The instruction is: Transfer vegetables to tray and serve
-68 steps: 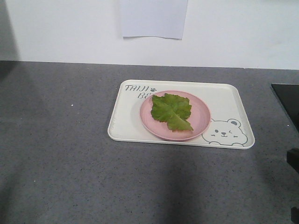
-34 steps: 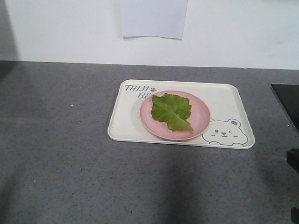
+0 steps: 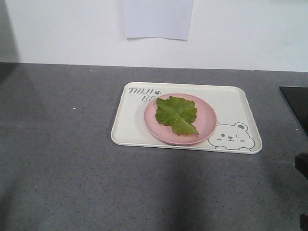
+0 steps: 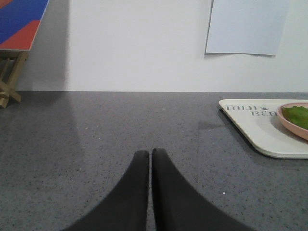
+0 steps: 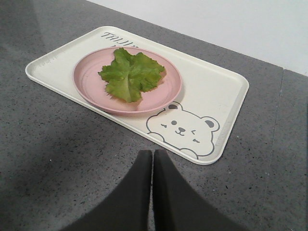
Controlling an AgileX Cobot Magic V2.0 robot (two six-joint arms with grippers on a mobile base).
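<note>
The green lettuce leaf, the vegetables [image 3: 177, 114] [image 5: 131, 74], lies on a round pink plate [image 3: 207, 120] [image 5: 91, 82] that stands on the cream tray [image 3: 130, 130] [image 5: 216, 91] with bear drawing. In the left wrist view only the tray's left corner [image 4: 260, 130] and the plate's edge [image 4: 288, 120] show, far right of my left gripper [image 4: 150, 152]. That gripper is shut and empty over the grey counter. My right gripper [image 5: 153, 152] is shut and empty too, just short of the tray's near rim by the bear.
A grey speckled counter [image 3: 62, 159] runs to a white wall with a paper sheet [image 3: 158, 19]. A black object [image 3: 296, 103] sits at the counter's right edge. A wooden easel with a red and blue board [image 4: 17, 33] stands at far left.
</note>
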